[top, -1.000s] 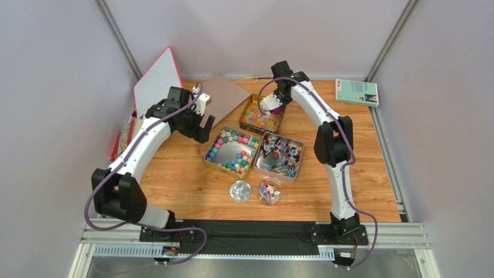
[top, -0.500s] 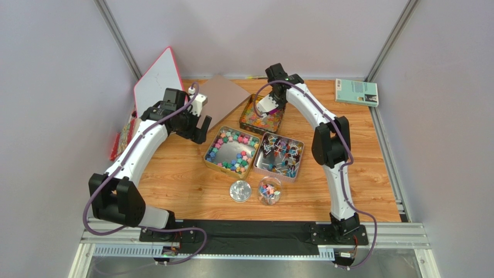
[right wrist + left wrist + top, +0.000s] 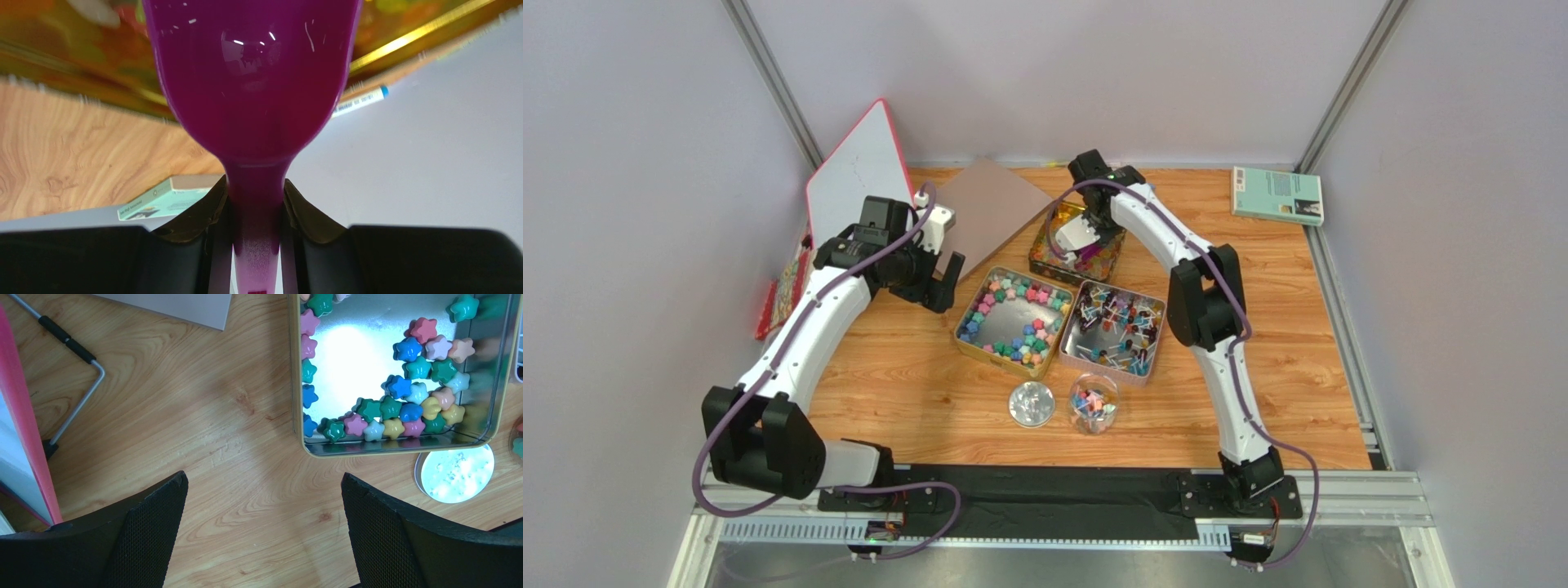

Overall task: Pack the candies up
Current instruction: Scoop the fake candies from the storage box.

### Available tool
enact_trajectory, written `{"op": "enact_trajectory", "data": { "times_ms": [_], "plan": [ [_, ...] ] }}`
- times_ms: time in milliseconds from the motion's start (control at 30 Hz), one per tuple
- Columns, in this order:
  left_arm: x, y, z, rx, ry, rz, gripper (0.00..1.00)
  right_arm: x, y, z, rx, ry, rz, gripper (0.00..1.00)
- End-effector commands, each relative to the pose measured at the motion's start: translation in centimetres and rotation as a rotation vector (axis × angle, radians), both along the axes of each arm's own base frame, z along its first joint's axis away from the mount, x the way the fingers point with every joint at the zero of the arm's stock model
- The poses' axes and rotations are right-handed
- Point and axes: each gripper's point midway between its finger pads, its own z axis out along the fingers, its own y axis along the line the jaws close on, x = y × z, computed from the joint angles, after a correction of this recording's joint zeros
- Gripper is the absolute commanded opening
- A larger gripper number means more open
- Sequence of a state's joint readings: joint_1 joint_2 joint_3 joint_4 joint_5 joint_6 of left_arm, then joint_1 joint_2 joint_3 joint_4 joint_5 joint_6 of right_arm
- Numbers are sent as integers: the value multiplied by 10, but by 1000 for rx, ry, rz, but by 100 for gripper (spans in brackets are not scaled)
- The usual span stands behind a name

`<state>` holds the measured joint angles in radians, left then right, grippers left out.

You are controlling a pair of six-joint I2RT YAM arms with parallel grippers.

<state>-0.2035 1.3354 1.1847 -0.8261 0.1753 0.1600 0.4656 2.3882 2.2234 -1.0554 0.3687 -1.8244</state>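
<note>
- Picking the tin [image 3: 957,331] full of star candies [image 3: 393,410] mid-table as the reference point for everything below.
- Just behind that tin: right gripper [image 3: 256,196], pinched down narrow on the handle of a purple scoop [image 3: 251,79]. Solid hold, handle squeezed between both fingers.
- Also behind the tin: gold tin [image 3: 1048,239] with orange-yellow candies [image 3: 1069,263] inside, scoop bowl dipped right over them. Can't tell whether the bowl is touching any, or has anything in it.
- Just left of the tin: left gripper [image 3: 264,490], hanging over bare table [image 3: 891,380], spread about as wide as possible, nothing in it. Star candies off to its right, well clear of both fingers.
- Right up against the tin's right side: second tin [image 3: 1160,337] holding small lollipops [image 3: 1116,327].
- In front of the tin: small glass jar [image 3: 1092,404] with a few candies in the bottom, clear lid [image 3: 1031,403] lying just to its left.
</note>
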Motion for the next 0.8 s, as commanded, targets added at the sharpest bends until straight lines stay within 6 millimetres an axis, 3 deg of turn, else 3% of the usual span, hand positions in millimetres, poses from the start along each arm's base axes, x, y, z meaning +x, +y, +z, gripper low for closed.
{"op": "enact_trajectory", "data": {
  "times_ms": [0, 400, 533, 767],
  "plan": [
    [-1, 5, 13, -28, -43, 27, 100, -10, 9, -29, -80, 72, 0, 0],
    [-4, 13, 12, -37, -39, 55, 100, 11, 47, -44, -13, 8, 11, 0],
    [-1, 14, 12, -35, -38, 59, 100, 7, 61, -46, 72, 29, 16, 0],
    [4, 12, 11, -44, -22, 60, 99, -6, 70, -57, 199, 103, -36, 0]
  ]
}}
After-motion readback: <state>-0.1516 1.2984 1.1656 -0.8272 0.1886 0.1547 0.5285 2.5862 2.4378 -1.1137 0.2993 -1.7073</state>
